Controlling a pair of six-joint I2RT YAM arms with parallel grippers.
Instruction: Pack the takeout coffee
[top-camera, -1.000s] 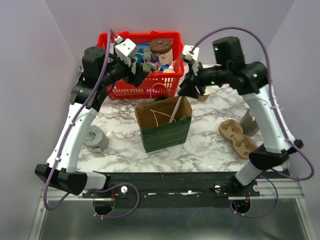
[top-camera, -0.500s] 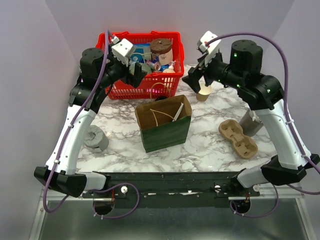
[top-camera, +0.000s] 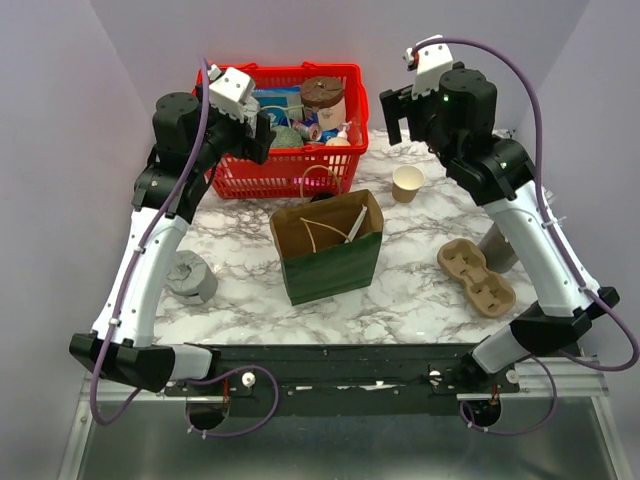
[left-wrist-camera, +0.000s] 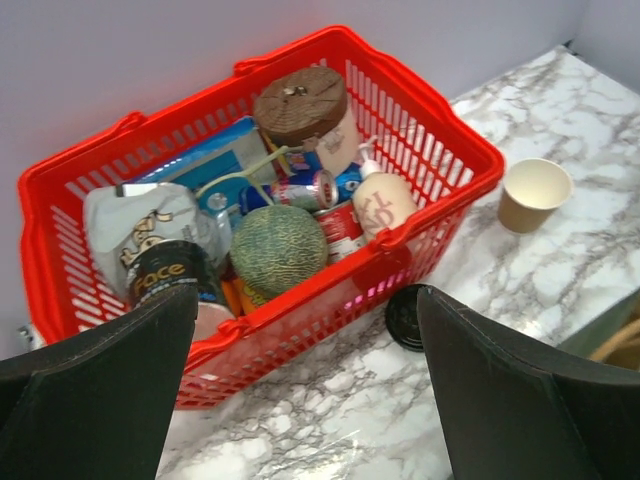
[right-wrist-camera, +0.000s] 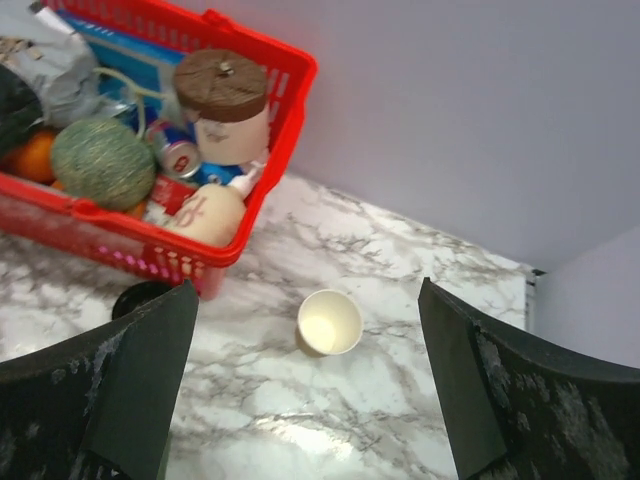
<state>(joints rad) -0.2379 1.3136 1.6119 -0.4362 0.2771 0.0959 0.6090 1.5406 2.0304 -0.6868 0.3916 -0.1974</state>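
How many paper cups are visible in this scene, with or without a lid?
2. An open kraft-paper cup stands on the marble table right of the red basket; a pale cup with a brown lid stands inside it. More may hide there.

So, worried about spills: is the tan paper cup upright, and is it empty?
Upright and empty: the cup stands mouth up, white inside bare in the right wrist view.

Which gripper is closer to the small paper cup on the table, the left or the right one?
Right. The right gripper hangs just behind and above the paper cup; the left gripper is over the red basket, far to the cup's left.
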